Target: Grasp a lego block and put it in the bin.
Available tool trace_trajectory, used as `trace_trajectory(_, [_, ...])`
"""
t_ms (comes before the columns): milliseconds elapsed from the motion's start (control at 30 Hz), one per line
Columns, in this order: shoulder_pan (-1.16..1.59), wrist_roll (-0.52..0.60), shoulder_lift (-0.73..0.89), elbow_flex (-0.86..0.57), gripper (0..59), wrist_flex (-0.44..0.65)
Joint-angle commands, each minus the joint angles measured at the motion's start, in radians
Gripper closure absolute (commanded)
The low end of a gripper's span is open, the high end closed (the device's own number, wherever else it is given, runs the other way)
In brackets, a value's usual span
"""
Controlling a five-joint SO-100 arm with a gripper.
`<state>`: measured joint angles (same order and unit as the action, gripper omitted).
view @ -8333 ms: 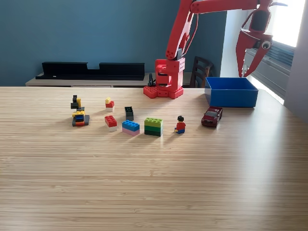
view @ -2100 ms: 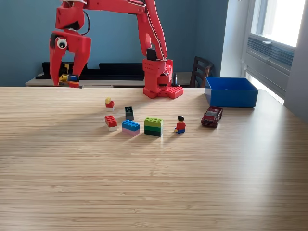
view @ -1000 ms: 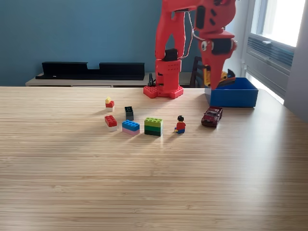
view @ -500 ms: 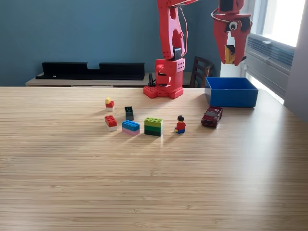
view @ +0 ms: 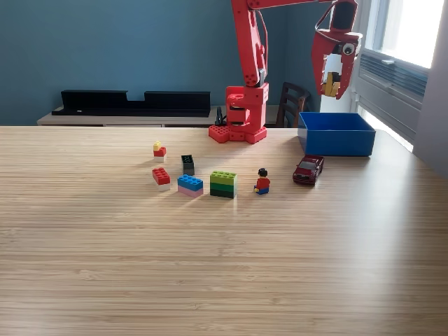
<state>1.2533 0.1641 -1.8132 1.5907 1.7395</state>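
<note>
Exterior view: red arm raised over the far right of the table, above the bin.

We note the wooden table (view: 224, 266) first, then the red arm (view: 246, 63) on its far edge, and the blue bin (view: 336, 134) far right, open-topped, low-walled. The gripper (view: 332, 85) hangs above the bin's opening, well apart from it; its fingers pinch a small lego build of black, yellow, blue and red bricks, only partly visible. We judge that build light, rigid, smooth-sided, best held across two flat faces. On the table left of centre: green block (view: 223, 184), blue-and-pink block (view: 190, 185), red block (view: 162, 178), dark block (view: 187, 164), a small red-yellow stack (view: 159, 151). A minifigure (view: 262, 181) and a red toy car (view: 308, 169) sit near the bin.
</note>
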Motion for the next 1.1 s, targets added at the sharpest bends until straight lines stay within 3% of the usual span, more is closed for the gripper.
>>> trace_trajectory(33, [0.018,-0.02,-0.061,0.008,58.5,-0.003])
trace_trajectory(333, [0.04,-0.028,-0.058,0.13,58.5,-0.133])
trace_trajectory(800, [0.046,-0.046,-0.041,0.02,58.5,-0.12])
trace_trajectory(1100, [0.049,-0.06,0.206,-0.163,58.5,-0.069])
